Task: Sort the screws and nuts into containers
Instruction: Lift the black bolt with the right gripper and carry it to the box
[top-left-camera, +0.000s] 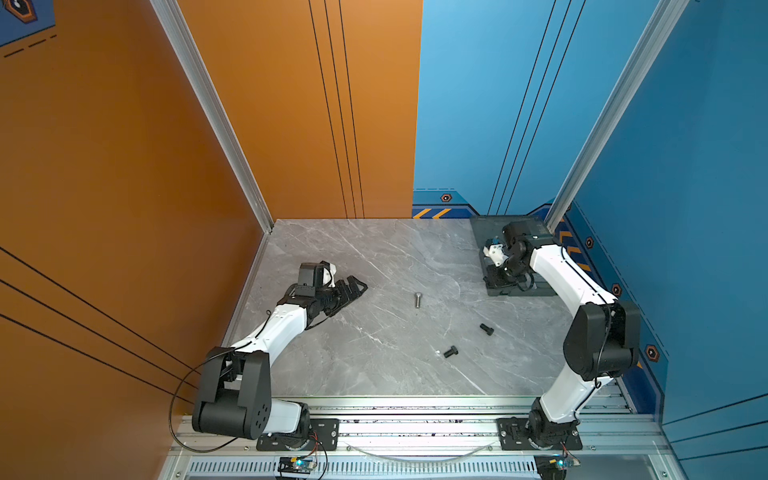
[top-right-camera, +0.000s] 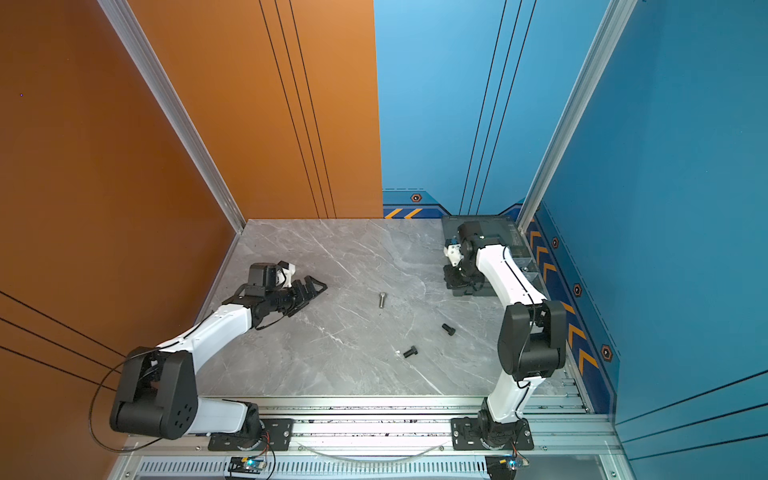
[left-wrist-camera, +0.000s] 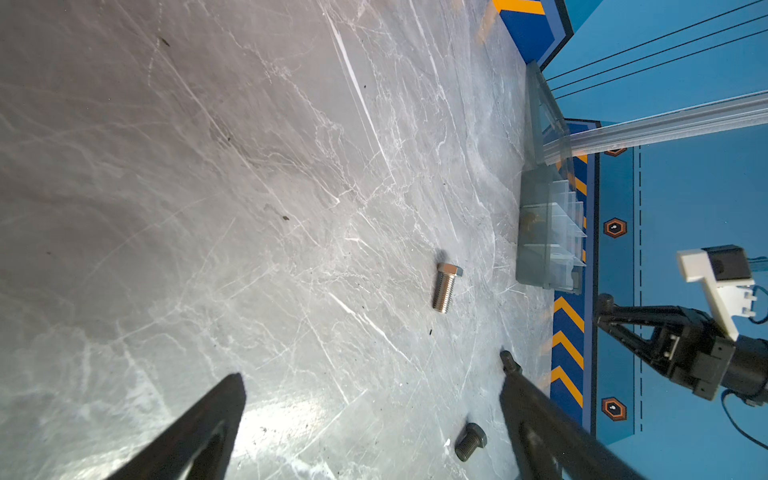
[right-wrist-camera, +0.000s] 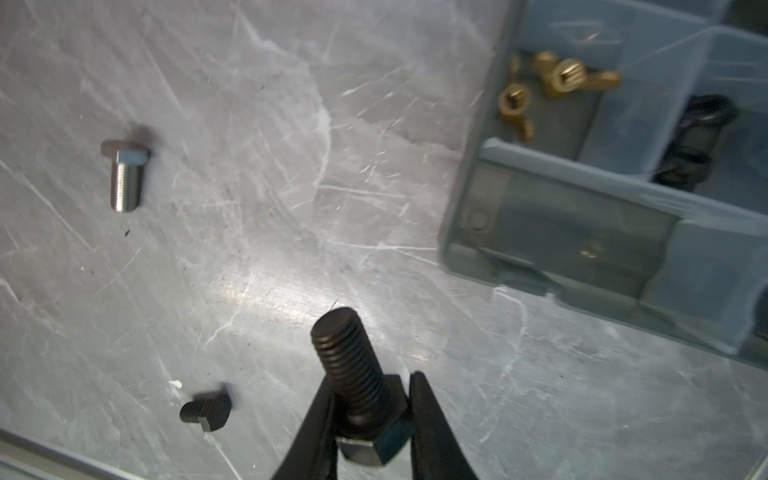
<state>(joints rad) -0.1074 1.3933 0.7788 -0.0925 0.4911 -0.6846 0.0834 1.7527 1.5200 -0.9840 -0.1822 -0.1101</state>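
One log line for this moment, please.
right pincer: shut on black bolt, near organiser box | left pincer: open, empty | loose on table: silver bolt, two black bolts
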